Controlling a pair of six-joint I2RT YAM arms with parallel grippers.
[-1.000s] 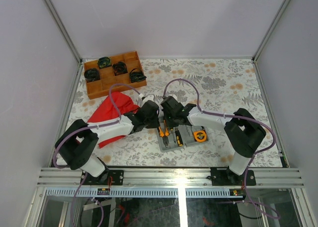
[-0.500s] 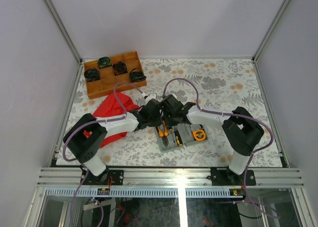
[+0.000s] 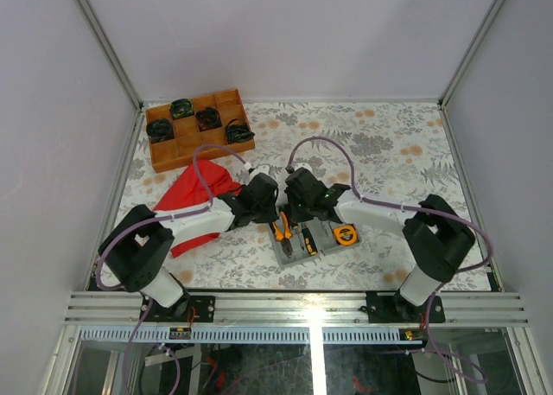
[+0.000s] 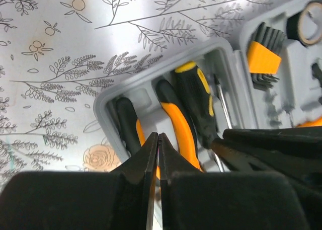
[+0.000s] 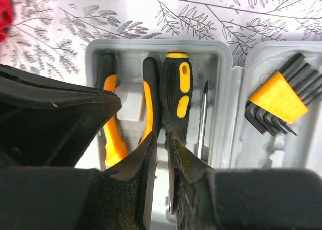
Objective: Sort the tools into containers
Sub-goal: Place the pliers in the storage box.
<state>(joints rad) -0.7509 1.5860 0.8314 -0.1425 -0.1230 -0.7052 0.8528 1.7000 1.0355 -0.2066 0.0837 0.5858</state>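
Orange-handled pliers (image 5: 149, 96) sit in your grey tool case (image 5: 224, 56), long axis running straight ahead beneath your left gripper (image 4: 158, 149), pinched closed and empty; your right gripper (image 5: 162, 142), barely ajar, hovers nearer the screwdriver (image 5: 176, 84).

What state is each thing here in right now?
tool case, open, lying flat.
pliers, lying in the case.
screwdriver, lying beside the pliers.
hex keys, in the case's other half.
tape measure, in the case.
left end effector, shut, empty.
right end effector, slightly open, empty.
wooden tray, holding four coiled bundles.
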